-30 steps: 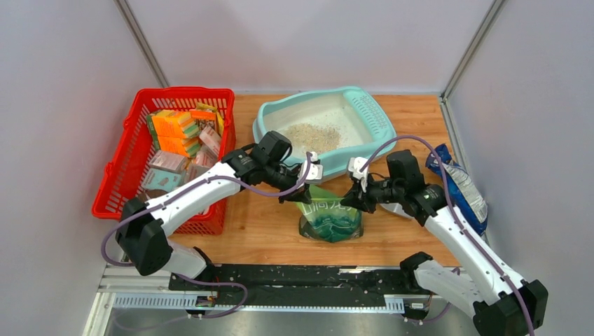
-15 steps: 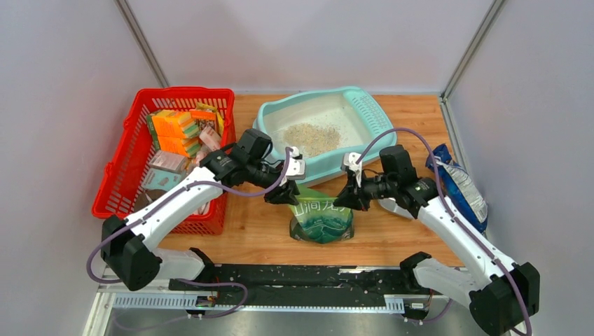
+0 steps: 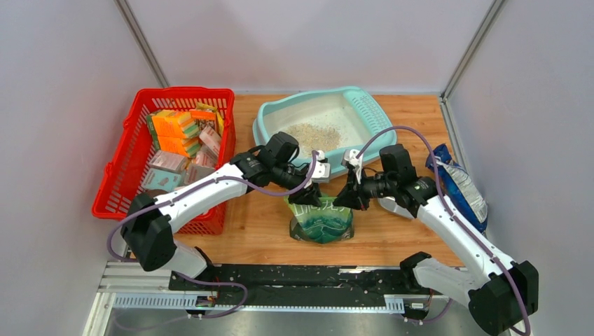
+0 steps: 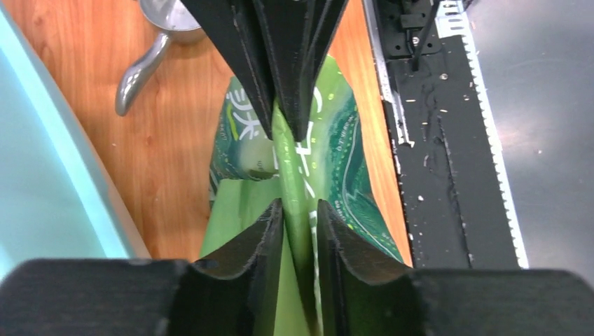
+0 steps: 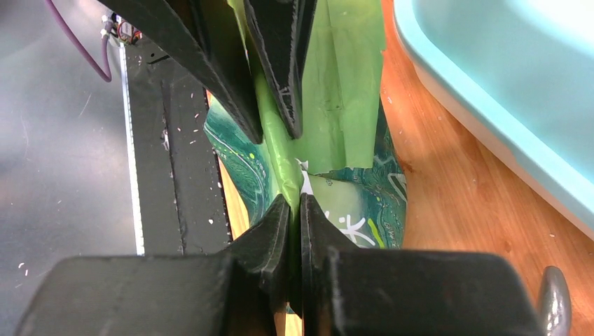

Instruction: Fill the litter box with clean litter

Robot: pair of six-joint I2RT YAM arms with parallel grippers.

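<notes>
The light-teal litter box (image 3: 308,97) stands at the back middle, with a small pile of beige clean litter (image 3: 313,136) inside it. A green printed bag (image 3: 322,220) stands upright in front of it. My right gripper (image 3: 343,199) is shut on the bag's top seam, pinching the green fold (image 5: 295,203). From the opposite side, my left gripper (image 3: 308,196) straddles the same seam (image 4: 300,210). Its jaws stand slightly apart, with the green fold (image 4: 288,161) between them. Each wrist view shows the other gripper's fingers (image 4: 280,63) across the bag. The bag's contents are hidden.
A red mesh basket (image 3: 119,175) full of sponges and packets sits at the left. A blue bag (image 3: 462,189) lies at the right edge. A grey metal scoop (image 4: 150,56) rests on the wood to the right of the green bag. A black rail (image 3: 280,280) runs along the front.
My left gripper stayed at the bag's top, shifted a little to the left, then came back to the right, its jaws now slightly apart. The right gripper kept its hold; the bag shifted slightly left.
</notes>
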